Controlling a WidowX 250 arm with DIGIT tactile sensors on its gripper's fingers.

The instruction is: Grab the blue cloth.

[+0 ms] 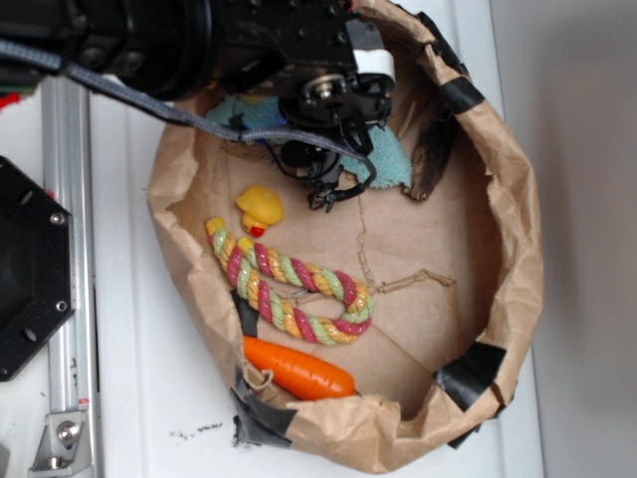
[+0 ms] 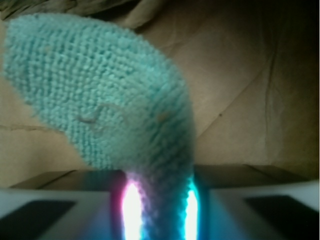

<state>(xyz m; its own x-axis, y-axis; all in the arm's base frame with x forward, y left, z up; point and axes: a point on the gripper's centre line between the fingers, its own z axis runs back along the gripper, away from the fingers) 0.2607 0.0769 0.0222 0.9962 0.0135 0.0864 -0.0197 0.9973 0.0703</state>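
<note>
Exterior: the gripper [image 1: 323,179] is seen over the far part of a brown paper basket [image 1: 518,249] on a white surface [image 1: 149,398]. The blue cloth [image 1: 388,159] is partly hidden under it. A yellow duck [image 1: 261,209], a rope toy [image 1: 294,289] and an orange carrot [image 1: 299,370] are seen nearer, well apart from the cloth.

Wrist: the blue cloth [image 2: 110,100] is pinched between the fingers [image 2: 35,212], closed narrowly on its lower end; the rest is spread over the paper floor.
</note>
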